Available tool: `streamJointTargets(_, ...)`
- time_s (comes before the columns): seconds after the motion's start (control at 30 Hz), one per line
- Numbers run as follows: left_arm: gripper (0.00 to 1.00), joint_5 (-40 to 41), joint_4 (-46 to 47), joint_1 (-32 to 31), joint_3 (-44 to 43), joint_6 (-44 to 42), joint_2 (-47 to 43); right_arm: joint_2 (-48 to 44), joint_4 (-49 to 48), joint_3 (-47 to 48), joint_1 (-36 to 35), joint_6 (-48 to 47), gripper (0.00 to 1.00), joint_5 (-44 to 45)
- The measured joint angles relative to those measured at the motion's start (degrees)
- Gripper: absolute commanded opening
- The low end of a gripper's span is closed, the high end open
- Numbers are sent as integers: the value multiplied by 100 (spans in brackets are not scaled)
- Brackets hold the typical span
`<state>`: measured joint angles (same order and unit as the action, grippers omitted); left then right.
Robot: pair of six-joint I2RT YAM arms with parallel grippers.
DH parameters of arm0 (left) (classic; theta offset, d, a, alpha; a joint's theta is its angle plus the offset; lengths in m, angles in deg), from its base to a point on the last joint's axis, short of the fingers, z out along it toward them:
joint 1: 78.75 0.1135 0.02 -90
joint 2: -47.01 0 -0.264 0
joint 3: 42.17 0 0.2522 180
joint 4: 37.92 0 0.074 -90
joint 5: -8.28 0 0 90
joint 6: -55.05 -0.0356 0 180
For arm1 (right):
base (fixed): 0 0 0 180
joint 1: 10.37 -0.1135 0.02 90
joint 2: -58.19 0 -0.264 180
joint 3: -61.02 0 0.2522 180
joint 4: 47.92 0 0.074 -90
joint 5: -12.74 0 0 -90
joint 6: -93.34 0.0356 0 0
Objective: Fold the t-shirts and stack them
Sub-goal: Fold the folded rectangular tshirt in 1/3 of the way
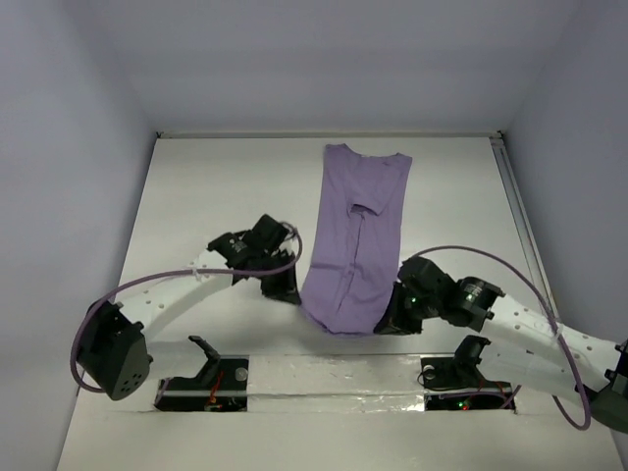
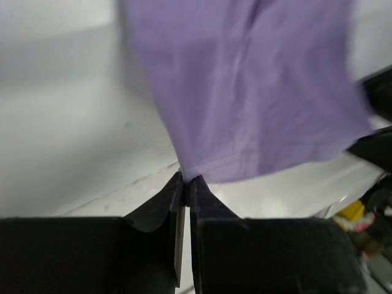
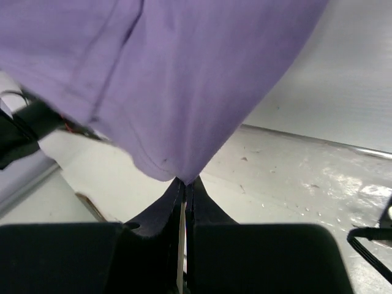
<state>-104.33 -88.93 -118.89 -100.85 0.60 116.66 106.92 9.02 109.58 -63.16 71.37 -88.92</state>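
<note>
A lavender t-shirt [image 1: 359,231] lies lengthwise on the white table, folded narrow, collar end far, hem end near. My left gripper [image 1: 286,291] is shut on the near left corner of the t-shirt's hem [image 2: 208,165], at the cloth's left edge. My right gripper [image 1: 395,319] is shut on the near right corner of the t-shirt [image 3: 177,165]. Both corners are raised a little, and the cloth hangs between the two grippers. The t-shirt fills the upper part of both wrist views.
The white table [image 1: 216,186] is walled on the left, back and right. Two black arm bases [image 1: 201,378] with cables sit in cut-outs at the near edge. A rail [image 1: 518,226] runs along the table's right side.
</note>
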Motion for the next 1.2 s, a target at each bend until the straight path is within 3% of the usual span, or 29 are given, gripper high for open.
streamJointTargets(0.2, 0, 750, -7, 11, -2015, 120, 560, 232, 710, 946, 918, -778, 0, 931)
streamJointTargets(0.53, 0, 1652, 170, 284, -3626, -94, 2396, 1414, 177, 1788, 3126, -2710, 0, 1281)
streamJointTargets(0.73, 0, 1958, 442, 555, -4712, -372, 3637, 2540, -730, 2065, 3692, -3392, 0, 1117)
streamJointTargets(1.2, 0, 2103, 503, 999, -6417, -920, 5381, 4588, -1801, 3224, 4236, -3875, 0, 844)
